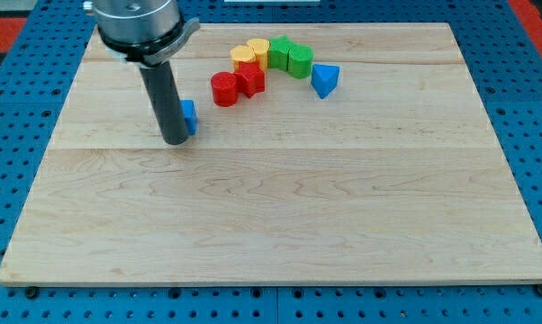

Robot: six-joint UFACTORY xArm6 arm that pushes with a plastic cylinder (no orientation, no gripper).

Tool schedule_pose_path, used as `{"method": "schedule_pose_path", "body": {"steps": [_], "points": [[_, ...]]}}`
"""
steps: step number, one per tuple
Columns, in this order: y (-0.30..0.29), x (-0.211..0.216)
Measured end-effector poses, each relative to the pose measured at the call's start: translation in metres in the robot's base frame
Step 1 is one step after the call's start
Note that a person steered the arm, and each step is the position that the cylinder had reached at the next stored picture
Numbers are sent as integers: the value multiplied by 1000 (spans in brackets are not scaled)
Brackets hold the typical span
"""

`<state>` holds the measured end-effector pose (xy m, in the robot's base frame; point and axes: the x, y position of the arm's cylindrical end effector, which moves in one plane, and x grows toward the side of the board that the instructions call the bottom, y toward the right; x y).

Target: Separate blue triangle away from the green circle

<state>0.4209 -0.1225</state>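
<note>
The blue triangle (325, 79) lies at the right end of a curved row of blocks near the view's top, touching or nearly touching a green circle (299, 61). Another green block (279, 49) sits just left of it. My tip (175, 140) rests on the board far to the left of the triangle. It stands right against a second blue block (189, 116), which it partly hides, so that block's shape is unclear.
The row also holds a yellow block (257, 49), an orange-yellow block (243, 56), a red circle (224, 89) and a red block (250, 79). The wooden board (280, 216) lies on a blue pegboard (523, 108).
</note>
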Motion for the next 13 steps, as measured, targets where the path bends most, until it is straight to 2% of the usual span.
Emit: {"method": "schedule_pose_path", "body": {"steps": [3, 4, 5, 6, 7, 9, 10, 12, 13], "points": [[1, -51], [12, -5], [126, 23], [277, -7], [355, -55], [279, -142], [227, -142], [161, -75], [165, -42]]}}
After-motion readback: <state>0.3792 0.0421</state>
